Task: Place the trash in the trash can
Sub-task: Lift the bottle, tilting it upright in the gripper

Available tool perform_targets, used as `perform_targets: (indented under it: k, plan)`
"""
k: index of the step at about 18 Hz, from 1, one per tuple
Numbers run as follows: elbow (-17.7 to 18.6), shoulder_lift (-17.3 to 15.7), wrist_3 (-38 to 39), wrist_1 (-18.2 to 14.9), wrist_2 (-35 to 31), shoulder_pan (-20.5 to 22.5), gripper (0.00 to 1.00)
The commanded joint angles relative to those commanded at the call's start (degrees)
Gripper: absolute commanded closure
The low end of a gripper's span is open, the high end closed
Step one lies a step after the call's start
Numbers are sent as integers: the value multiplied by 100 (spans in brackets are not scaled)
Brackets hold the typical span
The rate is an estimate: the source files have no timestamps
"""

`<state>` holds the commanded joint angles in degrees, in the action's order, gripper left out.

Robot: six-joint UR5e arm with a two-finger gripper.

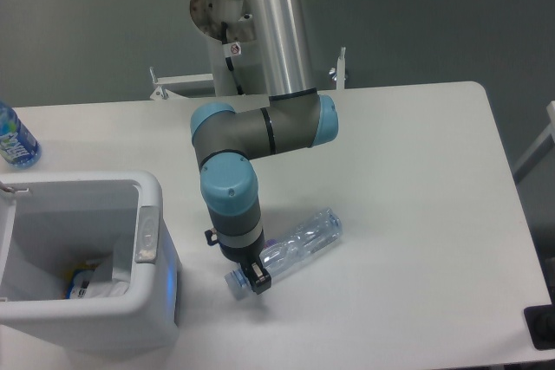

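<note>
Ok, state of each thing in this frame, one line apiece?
Clear plastic bottle: gripped near its cap end, turned on the table.
Two-finger gripper: shut on the bottle.
Large white rectangular bin: open-topped, upright.
Crumpled white paper wrapper: lying inside the bin.
Blue-labelled bottle: at table's far left edge, untouched.

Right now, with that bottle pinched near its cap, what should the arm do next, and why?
Probably lift the clear plastic bottle and carry it left over the large white rectangular bin. The jaws appear shut near its cap end, its far end still on the table, and the open bin sits close beside it.
</note>
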<state>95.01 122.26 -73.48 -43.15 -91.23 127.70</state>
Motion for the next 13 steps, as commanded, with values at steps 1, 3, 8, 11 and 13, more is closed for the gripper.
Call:
perform_targets:
  k: [1,3,8,11,13]
  plan:
    - [-17,9,87,0,-9,9,37]
    - [0,-61,211,0,-52,105,40]
    - [-79,-517,719,9,-62,439,40]
    - [-377,-694,1413,17,-53,693,40]
    - [-667,-860,2019,18,8,931,40]
